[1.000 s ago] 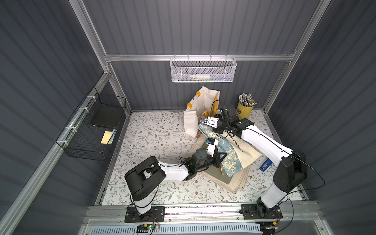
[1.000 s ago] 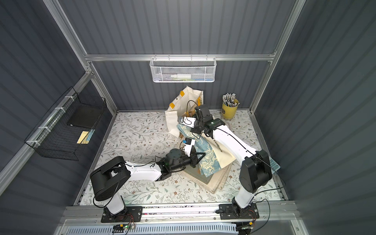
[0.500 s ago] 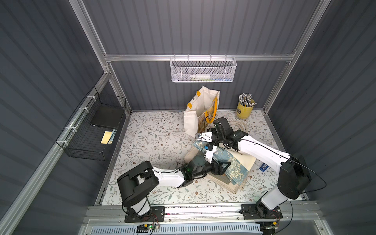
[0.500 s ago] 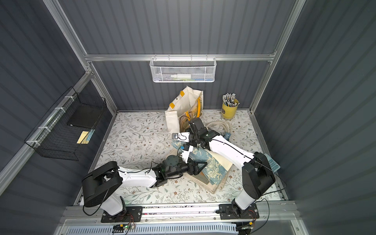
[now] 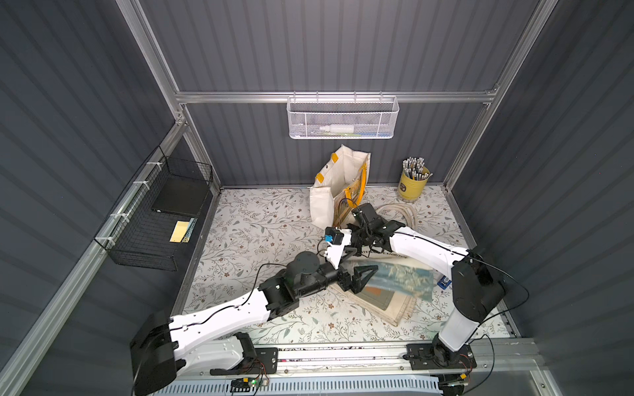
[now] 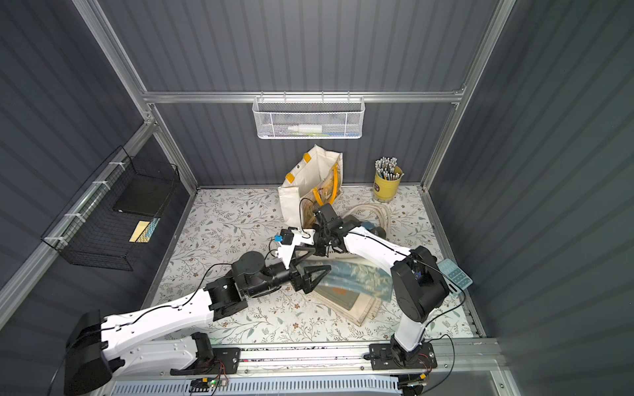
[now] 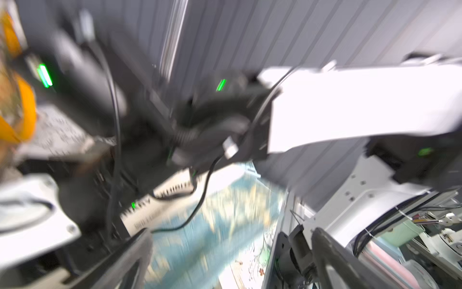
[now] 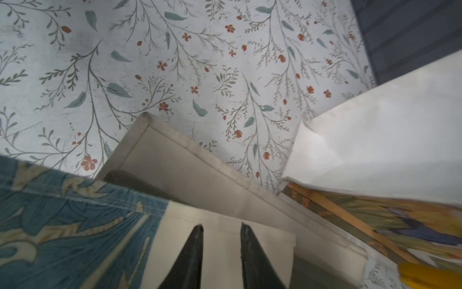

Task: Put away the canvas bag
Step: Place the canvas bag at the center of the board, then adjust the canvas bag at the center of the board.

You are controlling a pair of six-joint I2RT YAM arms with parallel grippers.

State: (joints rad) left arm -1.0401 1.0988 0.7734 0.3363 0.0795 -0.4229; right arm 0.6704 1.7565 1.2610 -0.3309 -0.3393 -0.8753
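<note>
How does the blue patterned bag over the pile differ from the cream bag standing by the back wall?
The blue patterned canvas bag is still moving over the pile of folded bags; the cream canvas bag with yellow tabs stands upright. The blue one is part patterned, part cream with lettering; the cream one has a coloured picture on its side. Both are cloth.

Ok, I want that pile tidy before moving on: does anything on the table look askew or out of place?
Yes: the blue patterned bag is skewed over the stack of folded cream bags, its edges at an angle to theirs, overhanging on one side. It looks blurred, not yet settled.
</note>
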